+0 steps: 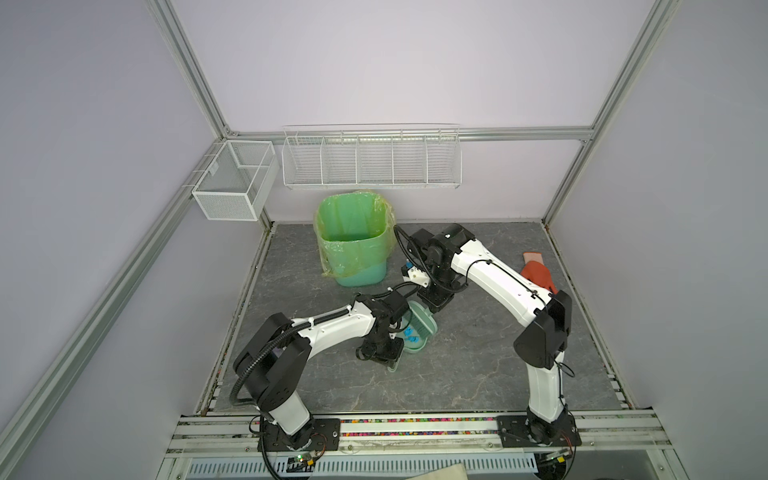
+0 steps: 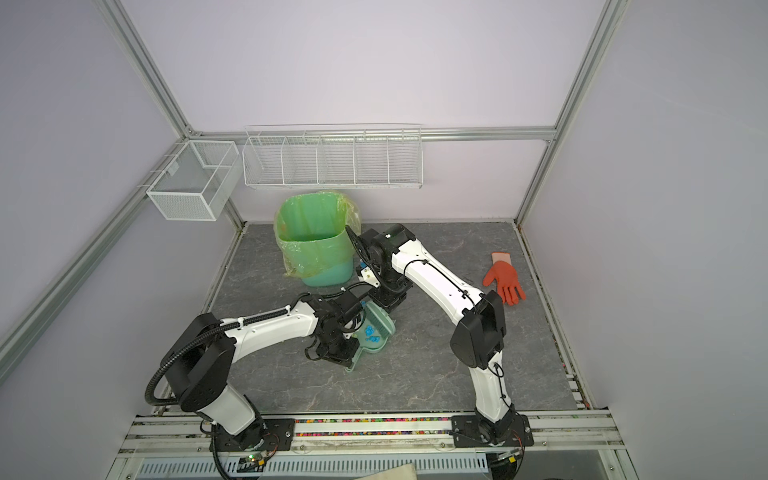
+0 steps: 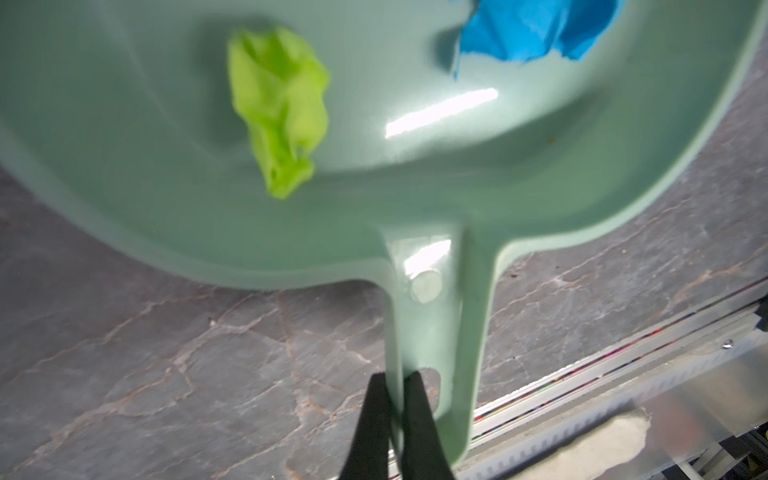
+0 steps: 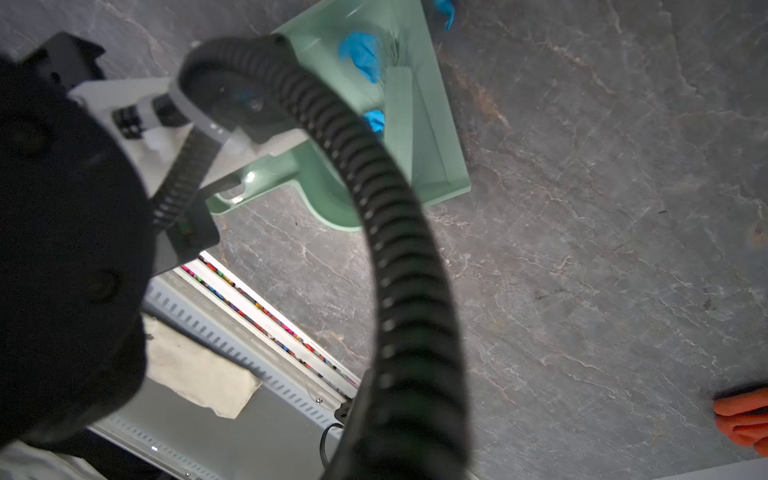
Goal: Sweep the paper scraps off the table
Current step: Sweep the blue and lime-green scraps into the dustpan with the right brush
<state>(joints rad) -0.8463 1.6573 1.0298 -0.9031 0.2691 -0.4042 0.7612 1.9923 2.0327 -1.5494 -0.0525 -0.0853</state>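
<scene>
In both top views a pale green dustpan (image 1: 415,347) (image 2: 374,348) sits mid-table (image 1: 478,365). In it lie blue paper scraps (image 1: 409,332) (image 2: 370,331) and a green brush (image 1: 424,322) (image 4: 399,112). My left gripper (image 3: 395,382) is shut on the rim of the dustpan handle (image 3: 432,324). Close up, a lime scrap (image 3: 278,108) and a blue scrap (image 3: 523,29) rest in the pan. Another blue bit (image 4: 446,12) lies just outside the pan's lip. My right gripper (image 1: 432,306) hangs over the brush's far end. A black cable hose (image 4: 399,291) hides its jaws, and I cannot tell whether it touches the brush.
A green bin with a plastic liner (image 1: 353,241) stands at the back, left of the right arm's elbow. An orange glove (image 2: 503,278) (image 4: 744,415) lies near the right edge. Two white wire baskets (image 1: 370,162) (image 1: 232,183) hang on the back and left frames.
</scene>
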